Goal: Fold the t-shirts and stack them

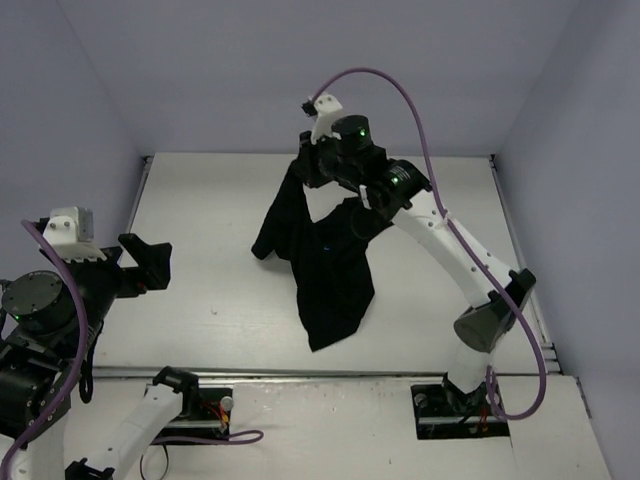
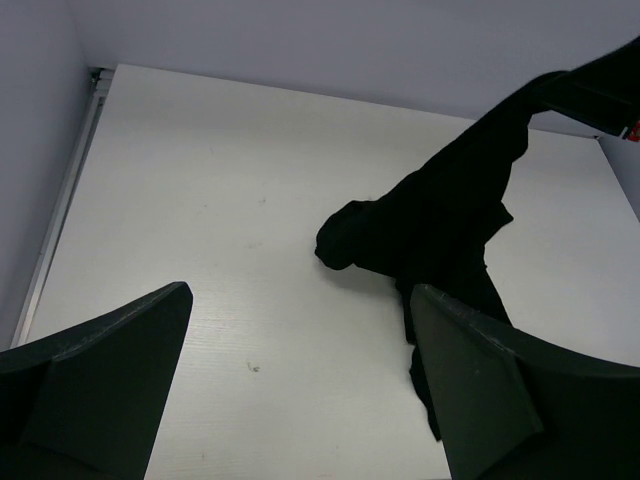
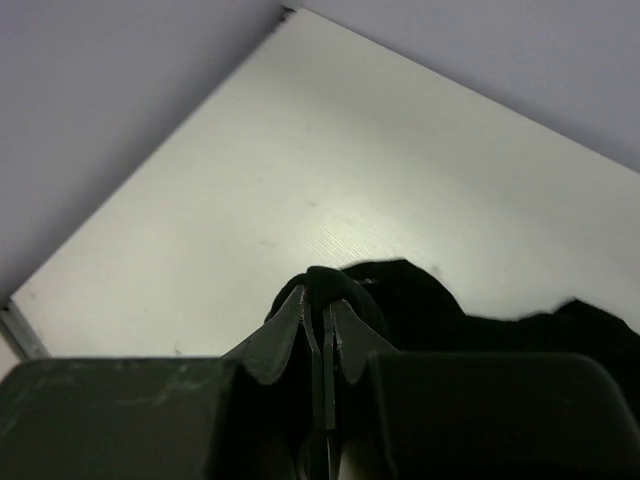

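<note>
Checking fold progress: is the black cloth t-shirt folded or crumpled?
Crumpled, not folded: the black cloth t-shirt hangs bunched from the shut right pincer, its lower end draped on the white table.

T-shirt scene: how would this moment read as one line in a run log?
right hand: shut on t-shirt, one end raised | t-shirt: lower part on table | left hand: open, empty

No legible text, label, brand or number anywhere. On the black t-shirt (image 1: pixel 335 290), only a tiny light-blue speck (image 1: pixel 327 248) toward 12 o'clock of the cloth, too small to make out. At 3 o'clock in the left wrist view, a small red patch (image 2: pixel 632 131), unreadable.
</note>
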`<state>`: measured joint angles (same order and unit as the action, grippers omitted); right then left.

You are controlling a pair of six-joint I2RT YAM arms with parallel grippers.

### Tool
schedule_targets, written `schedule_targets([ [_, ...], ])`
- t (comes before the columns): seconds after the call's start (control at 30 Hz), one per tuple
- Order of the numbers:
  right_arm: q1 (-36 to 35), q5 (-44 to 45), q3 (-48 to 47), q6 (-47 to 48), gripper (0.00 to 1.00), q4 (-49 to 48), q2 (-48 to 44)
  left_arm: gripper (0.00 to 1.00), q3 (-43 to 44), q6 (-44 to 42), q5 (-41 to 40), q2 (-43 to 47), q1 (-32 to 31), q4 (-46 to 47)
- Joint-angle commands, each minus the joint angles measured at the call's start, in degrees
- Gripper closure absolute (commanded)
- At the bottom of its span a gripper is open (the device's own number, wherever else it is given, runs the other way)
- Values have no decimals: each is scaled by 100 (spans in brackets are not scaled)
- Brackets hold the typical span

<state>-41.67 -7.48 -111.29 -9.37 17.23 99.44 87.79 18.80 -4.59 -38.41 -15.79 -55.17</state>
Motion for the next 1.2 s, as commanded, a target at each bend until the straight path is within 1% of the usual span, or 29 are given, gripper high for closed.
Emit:
schedule_targets([
  [0.0,-297,-333,-1041,-125,100,-651,119,9,218,132,257,-105,-38,147],
  [0.07,-393,-298,-1109,-180,100,-652,211,9,188,157,441,-114,-38,147],
  [0.17,-806,-112,-829,-241,100,-660,307,9,30,228,726,-18,-38,147],
  [0.23,-1274,106,-375,-307,100,-667,380,9,-109,238,682,118,-38,111],
  [0.27,-1531,201,-86,-358,97,-668,429,9,-141,232,632,162,-38,32],
  [0.3,-1751,286,106,-444,90,-665,497,9,-156,211,568,205,-38,-65],
  [0.33,-1933,355,229,-541,79,-657,567,9,-171,177,495,255,-38,-159],
  [0.37,-2067,373,390,-591,65,-646,612,9,-193,138,418,294,-38,-237],
  [0.4,-2153,475,597,-647,57,-639,614,9,-253,101,360,340,-38,-303],
  [0.47,-2225,775,1003,-756,44,-639,467,9,-396,54,253,420,-38,-439],
  [0.57,-2111,1693,1684,-897,32,-607,-29,9,-653,94,195,489,-34,-565],
  [0.63,-1783,2330,2425,-1128,24,-562,-783,9,-958,230,307,498,-29,-554],
  [0.67,-1570,2421,2717,-1264,24,-552,-1008,9,-1057,278,340,474,-29,-547],
  [0.73,-743,2465,3647,-1639,25,-525,-1528,9,-1287,343,400,325,-29,-533],
  [0.77,-449,2452,3920,-1803,25,-519,-1822,9,-1414,350,405,254,-29,-520],
  [0.87,401,2257,4678,-1841,28,-519,-2087,9,-1636,395,364,55,-29,-448],
  [0.93,876,2001,4927,-1836,29,-524,-1950,9,-1730,392,371,-13,-34,-332],
  [1.0,1188,1792,5023,-1847,30,-528,-1678,9,-1793,411,386,-65,-38,-224],
  [1.17,1272,1501,4992,-1847,31,-535,-987,9,-1827,365,345,-207,-38,-196],
])
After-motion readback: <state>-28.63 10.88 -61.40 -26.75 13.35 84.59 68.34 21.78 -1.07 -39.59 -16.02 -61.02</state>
